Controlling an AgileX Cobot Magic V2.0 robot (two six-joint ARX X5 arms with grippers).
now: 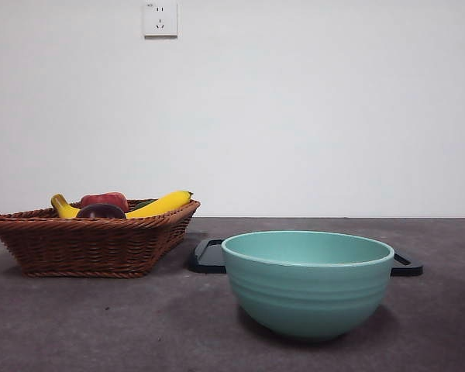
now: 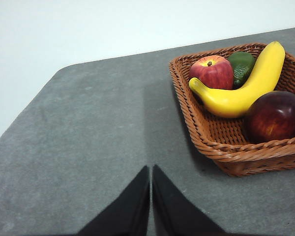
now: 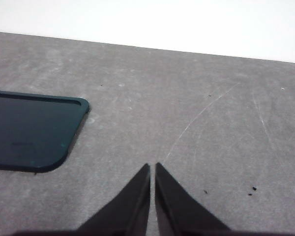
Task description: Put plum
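While both arms wait w/ jaws closed & empty, we see the plum [image 2: 275,116] in the wicker basket [image 2: 226,150], beside the banana [image 2: 246,86], well apart from left gripper [image 2: 151,169]; right gripper [image 3: 153,167] hangs near the dark tray [image 3: 29,130].

Both arms wait above the table: the left gripper [image 2: 151,169] and right gripper [image 3: 153,167] hold nothing, jaws pressed together.

Light: even, soft, bright
Shadows: faint beneath round teal ceramic bowl [image 1: 308,283]
Glare: white wall [image 1: 294,108] washed out
Focus: sharp
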